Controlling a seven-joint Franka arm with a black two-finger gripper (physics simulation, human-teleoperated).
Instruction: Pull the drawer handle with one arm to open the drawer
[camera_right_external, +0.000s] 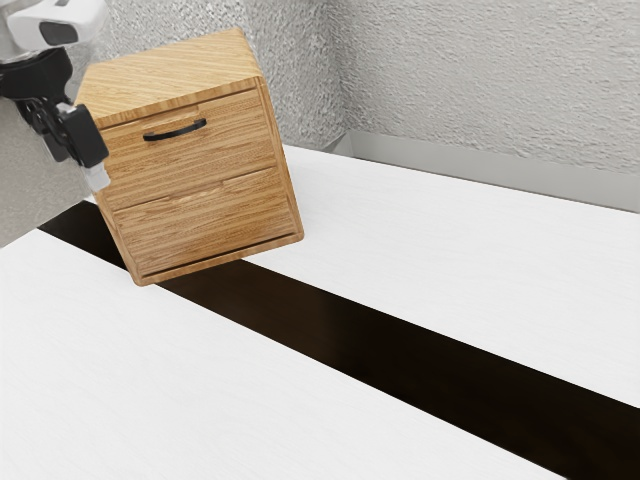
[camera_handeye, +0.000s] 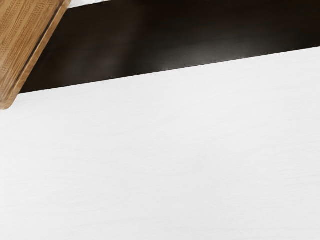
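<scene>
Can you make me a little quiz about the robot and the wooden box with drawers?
1. True or false: the gripper is already touching the handle.
2. What colour is the stripe across the white table? A) red B) black C) green
3. Fill in: the handle sits on the ___ drawer of the wooden cabinet.

Key
1. False: it is off to the exterior view's left of the handle, by the cabinet's edge.
2. B
3. upper
</scene>
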